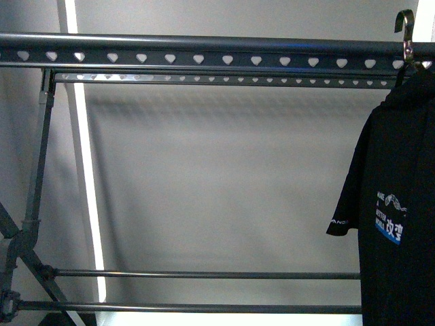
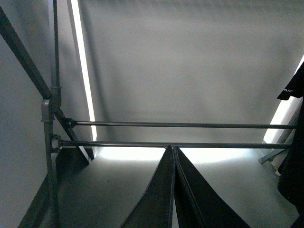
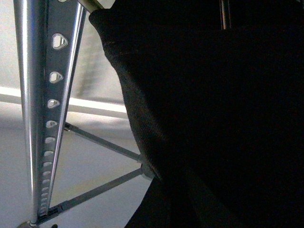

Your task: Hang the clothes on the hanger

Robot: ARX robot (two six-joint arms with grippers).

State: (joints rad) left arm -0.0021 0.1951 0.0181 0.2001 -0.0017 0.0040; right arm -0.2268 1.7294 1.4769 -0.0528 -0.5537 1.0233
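Observation:
The clothes (image 1: 397, 204), a black T-shirt with a white and blue print, are at the far right of the hanger (image 1: 204, 59), a dark grey rack whose top rail has heart-shaped holes. A small metal hook (image 1: 406, 30) is held up in front of that rail above the shirt. In the right wrist view the black cloth (image 3: 213, 118) fills most of the picture and hides my right gripper, which is shut on it beside the rail (image 3: 52, 95). My left gripper (image 2: 173, 148) is shut and empty, low down, pointing at the rack's lower bars (image 2: 180, 125). A shirt sleeve (image 2: 292, 90) shows at its edge.
The rack's folding leg and brace (image 1: 27, 231) stand at the left. Two lower bars (image 1: 204, 275) cross near the floor. A grey wall with a bright vertical light strip (image 1: 85, 170) is behind the rack.

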